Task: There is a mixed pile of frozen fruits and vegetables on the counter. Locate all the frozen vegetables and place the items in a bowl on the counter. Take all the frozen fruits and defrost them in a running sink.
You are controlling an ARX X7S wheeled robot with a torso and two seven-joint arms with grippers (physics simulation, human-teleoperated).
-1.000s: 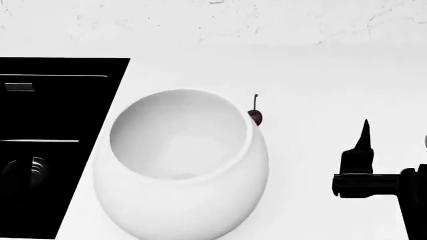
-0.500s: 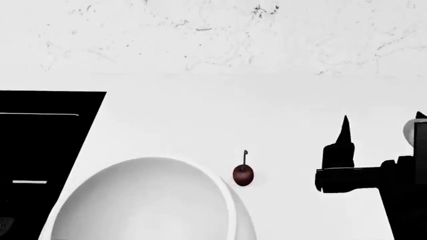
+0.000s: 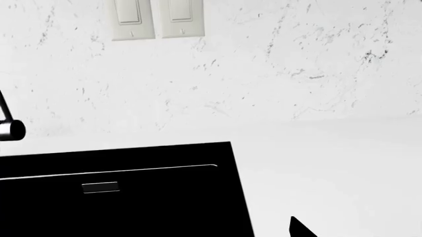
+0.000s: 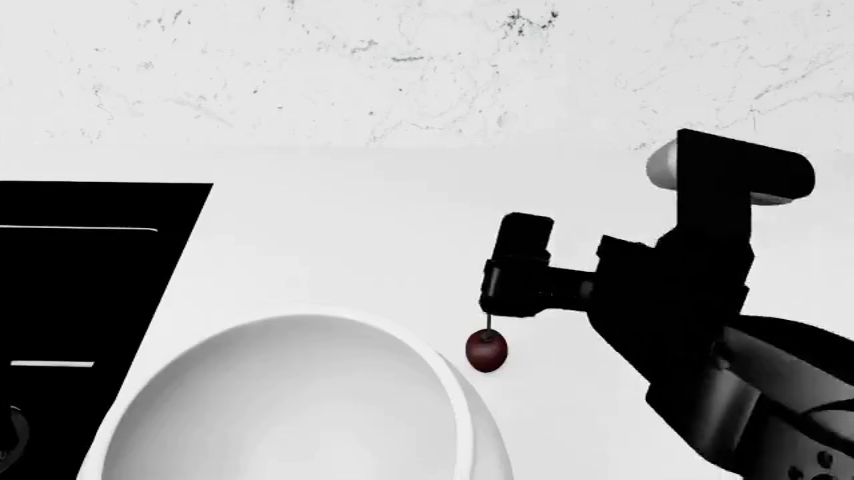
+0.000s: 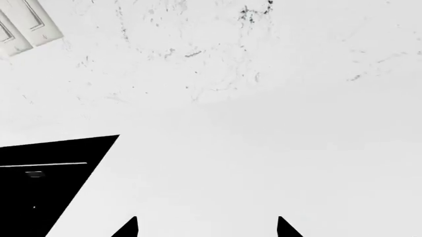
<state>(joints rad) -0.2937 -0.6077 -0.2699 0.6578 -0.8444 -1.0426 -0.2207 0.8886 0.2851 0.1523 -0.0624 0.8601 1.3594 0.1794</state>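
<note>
While the head view looks down on the white counter (image 4: 334, 220), the big white bowl (image 4: 300, 410) sits at the near edge, cut off by the bottom of the shot, with the black sink (image 4: 80, 300) set into the worktop off to its left. Just beside the bowl's right rim there's a small dark red fruit with a thin stem (image 4: 487, 350), looks like a cherry, resting on the worktop between the bowl and the right arm. The right gripper (image 4: 518, 270) hangs right over that stem, pointing toward the back wall; from this angle the fingers overlap, so whether it's touching the stem can't be told. No lemon, berry cluster or green bumpy oval shows up anywhere. Left wrist view next: mostly the speckled wall with two pale switch plates (image 3: 157, 19), the back corner of the sink (image 3: 118, 192) with a slot in its rear wall, a bit of the metal tap (image 3: 10, 126) at the frame edge, and bare counter beside it. Only one dark fingertip (image 3: 300, 228) of the left gripper pokes in, so its jaw state can't be told. Right wrist view: two black fingertips (image 5: 128, 228) stand well apart over plain counter (image 5: 264, 163), so those jaws are spread with nothing between them, and the sink corner (image 5: 53, 168) sits off to one side.
</note>
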